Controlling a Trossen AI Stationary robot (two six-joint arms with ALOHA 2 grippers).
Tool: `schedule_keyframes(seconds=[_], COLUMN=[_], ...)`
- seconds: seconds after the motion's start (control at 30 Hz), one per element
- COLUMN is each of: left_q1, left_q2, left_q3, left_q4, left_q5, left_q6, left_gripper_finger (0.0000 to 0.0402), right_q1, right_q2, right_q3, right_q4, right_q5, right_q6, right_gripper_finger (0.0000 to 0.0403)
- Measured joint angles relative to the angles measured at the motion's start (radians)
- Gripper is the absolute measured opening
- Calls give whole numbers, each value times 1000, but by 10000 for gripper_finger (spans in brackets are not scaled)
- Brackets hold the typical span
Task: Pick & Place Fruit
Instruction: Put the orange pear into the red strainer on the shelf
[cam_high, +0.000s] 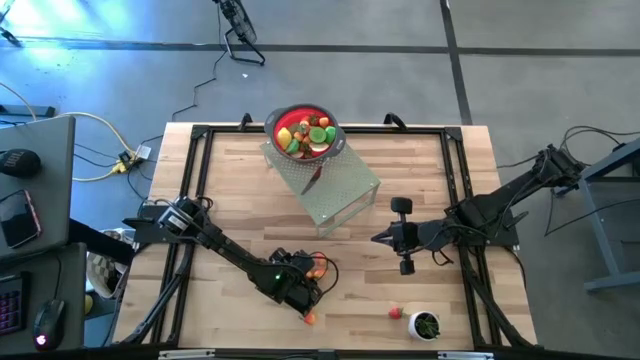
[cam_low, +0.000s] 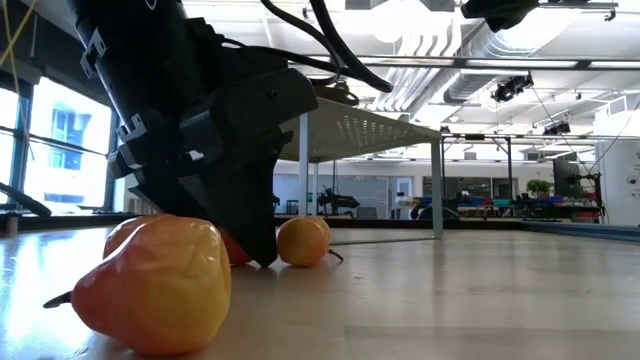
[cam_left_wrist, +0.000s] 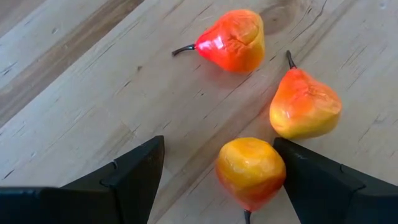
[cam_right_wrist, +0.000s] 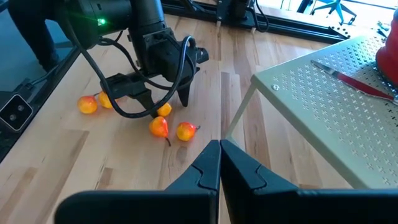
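Note:
Three small orange-yellow pear-shaped fruit lie on the wooden table under my left gripper (cam_left_wrist: 219, 142), which is open and points steeply down. One pear (cam_left_wrist: 250, 171) lies between the fingers, close against one of them. The other two pears (cam_left_wrist: 233, 40) (cam_left_wrist: 305, 106) lie just beyond the fingertips. More fruit (cam_right_wrist: 87, 104) lies on the table on the gripper's other side. A red bowl (cam_high: 305, 130) holding several fruit pieces stands on a perforated stand (cam_high: 335, 190) at the far middle. My right gripper (cam_high: 385, 238) hangs shut above the table right of the stand. My left gripper is open around the nearest pear (cam_left_wrist: 273, 168), which rests on the table. One finger (cam_left_wrist: 311, 180) stands right at the pear's side, and I cannot tell whether it touches. The other finger is clear of it.
A red-handled knife (cam_high: 313, 180) lies on the stand below the bowl. A small white cup with green contents (cam_high: 427, 325) and a red piece (cam_high: 397, 313) sit near the front edge at right. A black frame (cam_high: 200, 180) runs around the tabletop.

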Motion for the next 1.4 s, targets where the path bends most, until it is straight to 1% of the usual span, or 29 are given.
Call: schedule_keyframes(seconds=[0.23, 0.7, 0.9, 1.4], left_q1=[0, -1, -2, -2], left_q2=[-8, -11, -13, -13], left_q3=[0, 0, 25, 27], left_q4=[-6, -5, -18, -7], left_q5=[38, 52, 78, 55], left_q6=[0, -8, -11, -15], left_gripper_finger=[294, 294, 294, 291], right_q1=[-4, -6, -6, -6], right_q2=[0, 0, 0, 0], right_q3=[0, 0, 0, 0], right_q4=[1, 4, 4, 4], right_q5=[0, 3, 4, 3], right_q6=[1, 0, -25, -20], right_gripper_finger=[2, 2, 2, 2])
